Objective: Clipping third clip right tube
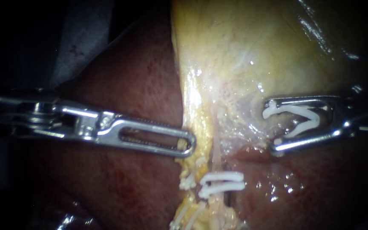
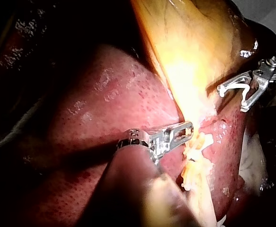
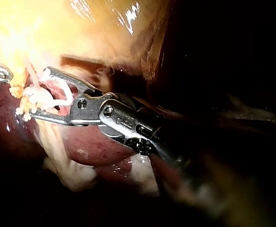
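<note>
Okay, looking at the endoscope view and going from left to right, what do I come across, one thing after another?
First the left instrument → two closed white clips → the right instrument, holding an open white clip. The liver and gallbladder span the whole width, so they are left out.

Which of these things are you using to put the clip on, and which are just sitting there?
For the job:
right instrument
open white clip that it carries
right tube
two clips already on that tube
left instrument, at the yellow tissue's edge

Just there:
liver
gallbladder
small clips on the strand beside the tube
</note>
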`<state>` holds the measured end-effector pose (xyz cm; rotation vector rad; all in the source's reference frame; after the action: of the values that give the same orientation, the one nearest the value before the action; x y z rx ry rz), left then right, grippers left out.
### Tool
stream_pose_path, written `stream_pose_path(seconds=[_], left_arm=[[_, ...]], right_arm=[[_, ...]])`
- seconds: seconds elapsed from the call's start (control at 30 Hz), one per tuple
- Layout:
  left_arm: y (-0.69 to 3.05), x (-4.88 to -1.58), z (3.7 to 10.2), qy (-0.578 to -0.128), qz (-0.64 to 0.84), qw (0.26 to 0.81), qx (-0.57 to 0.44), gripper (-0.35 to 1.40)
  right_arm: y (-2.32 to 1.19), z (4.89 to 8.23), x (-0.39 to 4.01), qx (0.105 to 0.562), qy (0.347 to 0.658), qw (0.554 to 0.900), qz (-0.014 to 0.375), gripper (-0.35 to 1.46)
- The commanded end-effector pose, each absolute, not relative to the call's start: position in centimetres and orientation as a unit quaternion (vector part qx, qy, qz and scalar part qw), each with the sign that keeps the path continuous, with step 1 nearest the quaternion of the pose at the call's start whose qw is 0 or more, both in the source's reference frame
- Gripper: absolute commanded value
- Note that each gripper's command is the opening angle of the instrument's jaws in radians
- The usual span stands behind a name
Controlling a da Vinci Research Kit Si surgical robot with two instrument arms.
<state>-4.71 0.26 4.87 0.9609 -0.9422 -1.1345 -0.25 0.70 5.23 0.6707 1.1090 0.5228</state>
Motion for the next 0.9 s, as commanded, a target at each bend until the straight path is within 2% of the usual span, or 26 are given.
stream_pose_path(seconds=[0.03, 0.27, 0.57, 0.73, 0.9], left_arm=[[0.27, -4.7, 4.86, -0.412, -0.497, 0.637, 0.421, -0.35], [0.28, -4.58, 4.83, -0.41, -0.497, 0.634, 0.428, -0.35], [0.4, -4.27, 4.59, -0.411, -0.504, 0.63, 0.425, -0.35], [0.46, -4.11, 4.4, -0.411, -0.509, 0.626, 0.423, -0.35], [0.42, -4.12, 4.3, -0.41, -0.512, 0.626, 0.422, -0.35]], right_arm=[[0.7, 5.23, -0.24, 0.309, 0.511, 0.766, 0.241, 0.58], [0.51, 5.34, -0.17, 0.31, 0.513, 0.767, 0.229, 0.56], [0.11, 5.62, 0.09, 0.337, 0.504, 0.758, 0.241, 0.54], [0.01, 5.71, 0.22, 0.345, 0.5, 0.755, 0.248, 0.54], [-0.02, 5.76, 0.33, 0.352, 0.496, 0.751, 0.258, 0.53]])
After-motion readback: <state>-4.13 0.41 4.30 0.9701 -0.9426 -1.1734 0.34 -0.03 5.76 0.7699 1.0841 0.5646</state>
